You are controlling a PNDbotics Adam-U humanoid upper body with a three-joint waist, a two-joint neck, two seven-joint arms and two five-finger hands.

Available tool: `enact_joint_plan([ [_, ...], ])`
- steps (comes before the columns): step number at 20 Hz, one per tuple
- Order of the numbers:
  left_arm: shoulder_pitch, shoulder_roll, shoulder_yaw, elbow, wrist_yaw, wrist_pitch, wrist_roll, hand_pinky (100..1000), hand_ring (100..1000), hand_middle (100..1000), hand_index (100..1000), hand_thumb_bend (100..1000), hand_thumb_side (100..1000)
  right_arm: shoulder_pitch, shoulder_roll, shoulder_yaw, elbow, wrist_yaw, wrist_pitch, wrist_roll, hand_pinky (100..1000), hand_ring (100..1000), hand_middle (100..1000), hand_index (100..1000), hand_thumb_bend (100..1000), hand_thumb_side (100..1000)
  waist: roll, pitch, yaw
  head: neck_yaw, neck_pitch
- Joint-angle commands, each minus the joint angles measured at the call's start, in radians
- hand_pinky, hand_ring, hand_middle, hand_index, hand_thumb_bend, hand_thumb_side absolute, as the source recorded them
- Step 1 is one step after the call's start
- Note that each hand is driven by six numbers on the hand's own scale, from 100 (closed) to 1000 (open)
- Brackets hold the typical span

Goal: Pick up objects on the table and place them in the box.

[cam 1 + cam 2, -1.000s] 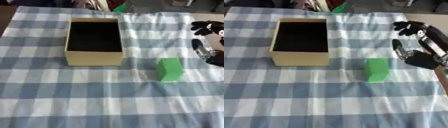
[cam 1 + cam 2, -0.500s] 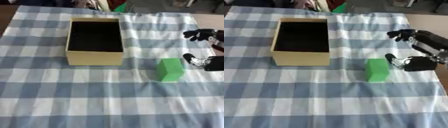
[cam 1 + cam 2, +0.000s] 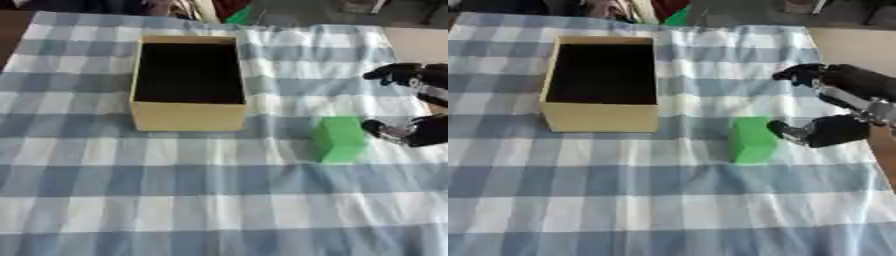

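My right hand (image 3: 833, 107) reaches in from the table's right edge, fingers spread apart above and thumb low, holding nothing. The thumb tip sits just beside the green block (image 3: 752, 140), possibly touching it; I can't be sure. The block stands on the checked cloth (image 3: 667, 200) toward the right edge, near the open yellow box (image 3: 601, 117) at the table's middle.

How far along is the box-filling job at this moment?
Nothing looks done: the box shows only a dark interior. In hand: the right hand is beside the green block, fingers spread, not gripping it. Left: grasp the block, carry it to the box and release it.
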Motion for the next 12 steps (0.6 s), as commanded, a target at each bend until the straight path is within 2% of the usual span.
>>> enact_joint_plan([
  [1,-0.007,0.023,0.001,-0.017,-0.002,-0.002,-0.004,692,588,647,740,100,883,-0.015,-0.063,0.01,-0.01,0.008,0.006,0.04,868,905,952,1000,310,633,-0.012,-0.029,0.002,-0.006,-0.007],
  [4,-0.007,0.022,0.0,-0.017,-0.002,-0.001,-0.006,692,588,647,740,100,882,-0.025,-0.079,0.03,0.009,0.004,-0.001,0.069,869,908,960,1000,326,618,-0.014,-0.026,0.006,-0.008,-0.01],
  [9,-0.007,0.022,-0.001,-0.017,-0.002,0.001,-0.01,692,588,647,740,100,882,-0.035,-0.091,0.046,0.018,0.01,-0.021,0.081,868,906,958,1000,409,723,-0.019,-0.023,0.008,-0.009,-0.01],
  [12,-0.007,0.02,-0.002,-0.017,-0.002,0.002,-0.012,692,588,647,740,100,882,-0.047,-0.096,0.057,0.031,0.029,-0.027,0.079,866,905,956,1000,414,729,-0.021,-0.022,0.009,-0.01,-0.009],
])
